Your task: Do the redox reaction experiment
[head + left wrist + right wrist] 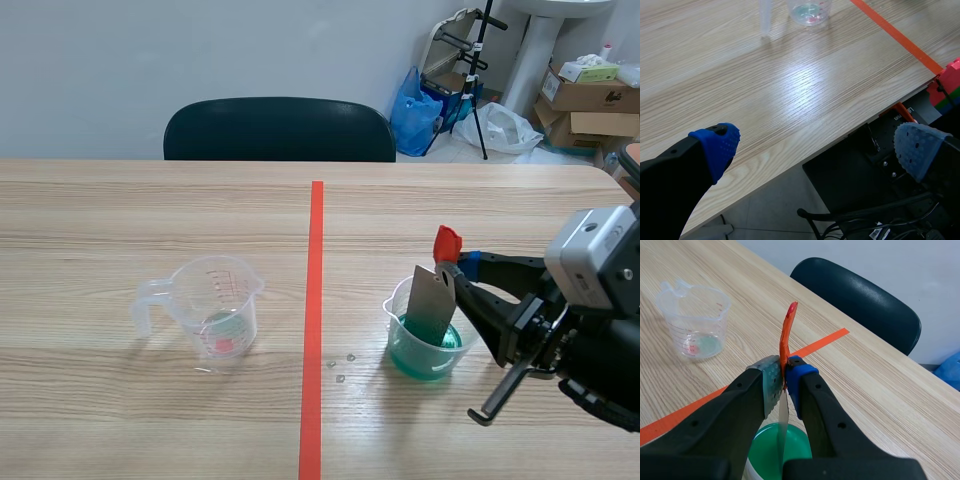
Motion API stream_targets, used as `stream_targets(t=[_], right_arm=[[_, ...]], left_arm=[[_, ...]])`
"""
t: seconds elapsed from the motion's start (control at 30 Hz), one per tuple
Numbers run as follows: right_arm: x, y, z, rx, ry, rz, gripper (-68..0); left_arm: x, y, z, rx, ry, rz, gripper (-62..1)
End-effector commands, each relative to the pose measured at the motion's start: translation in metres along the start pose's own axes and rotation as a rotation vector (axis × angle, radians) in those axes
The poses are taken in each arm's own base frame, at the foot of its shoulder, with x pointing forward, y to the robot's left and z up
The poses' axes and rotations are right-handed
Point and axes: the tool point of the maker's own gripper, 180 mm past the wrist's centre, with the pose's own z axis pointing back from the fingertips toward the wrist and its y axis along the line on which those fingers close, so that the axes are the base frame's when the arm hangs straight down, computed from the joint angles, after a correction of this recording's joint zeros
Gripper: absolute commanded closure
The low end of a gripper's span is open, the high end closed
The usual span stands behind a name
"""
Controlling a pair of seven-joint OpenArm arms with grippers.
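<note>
My right gripper is shut on a thin grey metal sheet with an orange-red top end. The sheet hangs with its lower end inside a small clear cup of green liquid, right of the tape line. A clear measuring cup with a handle and red markings stands left of the line. My left gripper is open over the table's near edge, out of the scene view, with nothing between its blue pads.
An orange-red tape line runs down the table's middle. A few small droplets lie beside the green cup. A black chair stands at the far edge. Below the left gripper are a dark base and cables.
</note>
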Motion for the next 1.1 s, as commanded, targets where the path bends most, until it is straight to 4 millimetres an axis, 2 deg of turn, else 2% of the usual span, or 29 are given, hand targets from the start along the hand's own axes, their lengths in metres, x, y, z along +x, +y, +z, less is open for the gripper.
stream_targets(t=[0.0, 1.07], right_arm=[[0.0046, -0.0078, 0.0000, -0.009, -0.014, 0.020, -2.0], [0.0073, -0.0052, 0.0035, -0.009, -0.023, 0.013, -2.0]], left_arm=[[0.0076, -0.0036, -0.0024, -0.004, -0.037, 0.011, -62.3], [0.0076, -0.0036, -0.0024, -0.004, -0.037, 0.011, -62.3]])
